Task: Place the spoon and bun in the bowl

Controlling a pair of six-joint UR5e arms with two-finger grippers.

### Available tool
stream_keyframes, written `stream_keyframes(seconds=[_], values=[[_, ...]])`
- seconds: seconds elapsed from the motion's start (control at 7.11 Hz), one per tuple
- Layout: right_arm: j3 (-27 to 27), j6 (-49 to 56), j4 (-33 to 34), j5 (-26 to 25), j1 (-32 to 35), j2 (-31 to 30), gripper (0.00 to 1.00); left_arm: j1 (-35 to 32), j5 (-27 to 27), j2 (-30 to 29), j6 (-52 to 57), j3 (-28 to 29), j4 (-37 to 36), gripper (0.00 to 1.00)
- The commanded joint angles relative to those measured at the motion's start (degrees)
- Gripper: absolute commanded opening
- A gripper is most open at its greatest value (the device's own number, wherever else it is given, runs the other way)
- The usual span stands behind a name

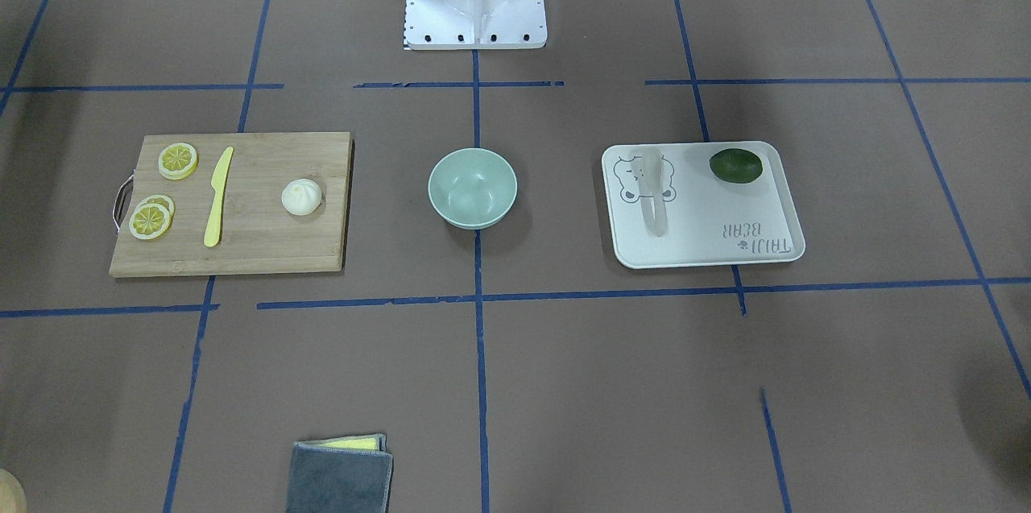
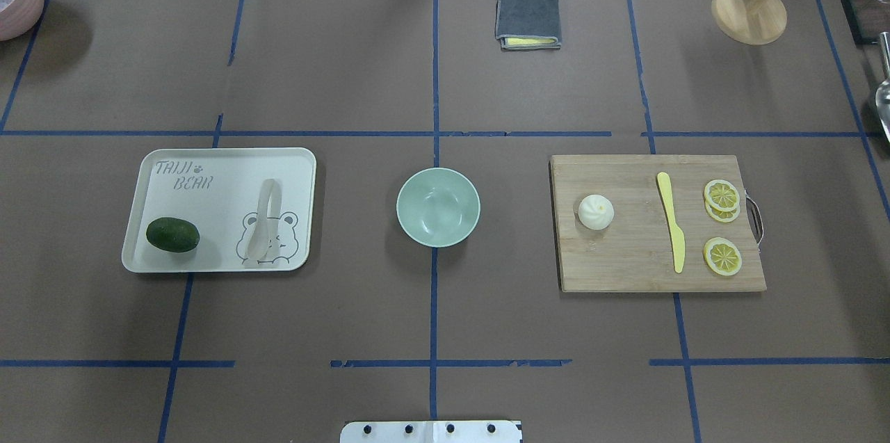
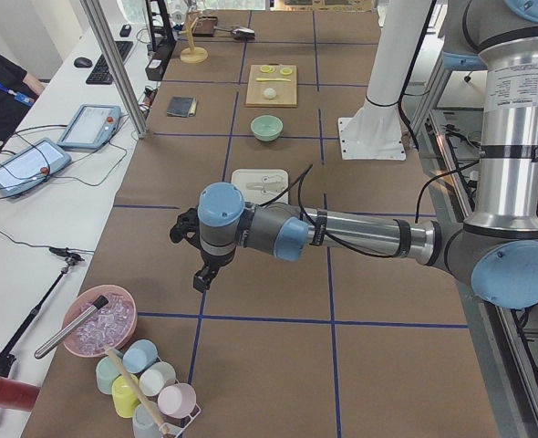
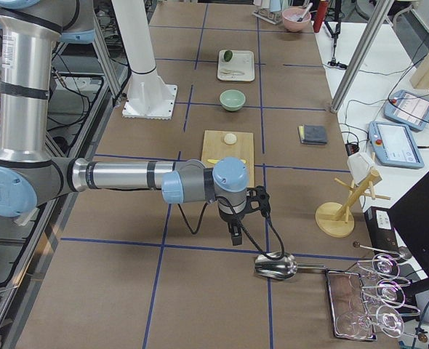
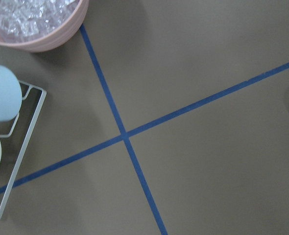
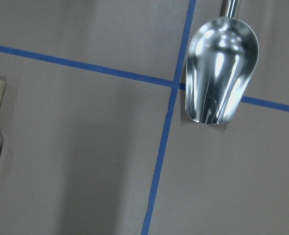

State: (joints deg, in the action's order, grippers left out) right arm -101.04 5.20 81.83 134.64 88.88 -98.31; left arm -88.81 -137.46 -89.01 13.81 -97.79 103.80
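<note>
With the left gripper (image 3: 201, 276) and right gripper (image 4: 234, 235) open, the light, slick spoon (image 2: 264, 224) on the left tray (image 2: 208, 165) likely suits a handle pinch, the soft bun (image 2: 596, 211) on the right board (image 2: 626, 269) a gentle one.

The tabletop (image 2: 327, 67) is brown, gridded with blue tape (image 2: 435, 81). The bowl (image 2: 438, 207) is pale mint green, the bun (image 2: 596, 211) cream-white with a swirled top, the spoon (image 2: 263, 220) translucent off-white. The tray (image 2: 215, 217) is white with a grey bear print and lettering. The lime (image 2: 172, 234) is dark green; the knife (image 2: 672, 222) and lemon slices (image 2: 722, 256) yellow.
</note>
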Motion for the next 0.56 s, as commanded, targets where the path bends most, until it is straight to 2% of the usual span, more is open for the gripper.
stream_keyframes(seconds=[0.0,0.14,0.28,0.42], values=[[-0.64,-0.28,-3.96,1.40,-0.03,0.49,1.00,0.22,0.00,-0.72,-0.10,-0.04,14.93,1.00],[-0.56,-0.37,-3.87,3.06,-0.11,0.40,1.00,0.57,-0.34,-1.16,-2.97,0.49,26.42,1.00],[-0.47,-0.28,-3.87,3.43,-0.11,0.40,1.00,4.92,-0.35,-1.17,-16.40,-0.12,30.37,1.00],[-0.30,-0.19,-3.87,3.43,-0.11,0.14,1.00,9.58,0.35,-2.47,-34.28,-1.86,32.76,1.00]])
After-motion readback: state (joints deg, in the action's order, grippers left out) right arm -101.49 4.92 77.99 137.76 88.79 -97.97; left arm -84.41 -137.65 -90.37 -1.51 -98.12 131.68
